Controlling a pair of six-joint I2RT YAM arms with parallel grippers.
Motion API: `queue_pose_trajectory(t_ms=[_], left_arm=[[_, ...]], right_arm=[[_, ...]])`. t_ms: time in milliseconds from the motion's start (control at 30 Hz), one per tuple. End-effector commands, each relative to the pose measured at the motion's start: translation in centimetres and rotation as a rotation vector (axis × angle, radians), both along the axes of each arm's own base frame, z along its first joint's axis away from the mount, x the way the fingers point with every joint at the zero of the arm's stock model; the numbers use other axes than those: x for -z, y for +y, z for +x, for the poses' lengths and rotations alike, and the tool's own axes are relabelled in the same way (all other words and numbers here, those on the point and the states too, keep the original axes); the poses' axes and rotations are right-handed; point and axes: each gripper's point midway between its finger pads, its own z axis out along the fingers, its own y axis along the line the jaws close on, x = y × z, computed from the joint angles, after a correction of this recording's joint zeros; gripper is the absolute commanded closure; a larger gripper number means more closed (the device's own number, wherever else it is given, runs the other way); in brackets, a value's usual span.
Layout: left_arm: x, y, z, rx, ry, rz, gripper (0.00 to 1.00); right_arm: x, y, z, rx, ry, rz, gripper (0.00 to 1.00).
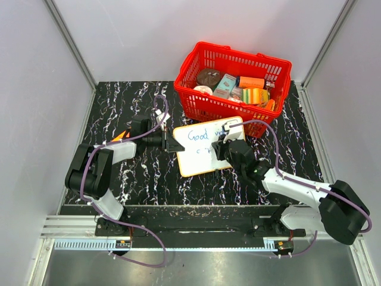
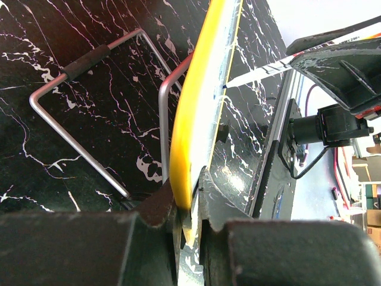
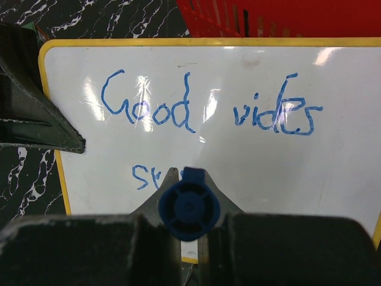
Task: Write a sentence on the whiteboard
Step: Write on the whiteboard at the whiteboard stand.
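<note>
Left pincer [image 2: 187, 210] clamps whiteboard [image 2: 191, 134] edge; marker [image 2: 262, 72] tip touches board.

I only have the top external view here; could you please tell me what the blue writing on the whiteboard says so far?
Observer: In the right wrist view, the top line of the sentence reads "Good" and then a word like "vides".
Operator: Thank you. Is there a second line?
Observer: Yes, a few letters beginning with "S"; the marker held in the right gripper hides the rest.
Operator: And how is the board being held?
Observer: The left gripper is clamped on the yellow rim of the whiteboard.
</note>
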Motion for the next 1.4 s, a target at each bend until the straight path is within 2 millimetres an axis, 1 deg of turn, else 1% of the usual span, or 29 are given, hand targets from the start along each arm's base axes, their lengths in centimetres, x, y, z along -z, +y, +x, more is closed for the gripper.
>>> queue_pose_trajectory(t_ms=[0,400,733,900,1100,1133,1367], left_arm=[[3.9,0.9,0.9,-0.056,-0.039,0.150,1.00],[4.0,0.9,0.9,-0.056,-0.038,0.151,1.00],[3.9,0.9,0.9,-0.054,-0.037,0.148,1.00],[4.0,0.9,0.9,-0.055,-0.037,0.150,1.00],[4.0,0.9,0.9,-0.054,-0.036,0.148,1.00],[4.0,0.9,0.9,-0.056,-0.038,0.149,1.00],[4.0,0.9,0.9,-0.057,-0.036,0.150,1.00]], right_arm=[[-1.9,0.2,1.3,0.040,-0.043,0.042,1.00],[-3.0,-0.4,2.0,0.083,-0.073,0.041,1.00],[-2.6,-1.0,2.2,0.107,-0.068,0.027,1.00],[-2.8,-1.2,2.3,0.117,-0.071,0.031,1.00],[-2.1,-1.1,1.7,0.092,-0.046,0.025,1.00],[-1.7,-1.2,1.5,0.089,-0.039,0.022,1.00],[-1.3,-1.8,0.8,0.087,-0.032,0.018,1.00]])
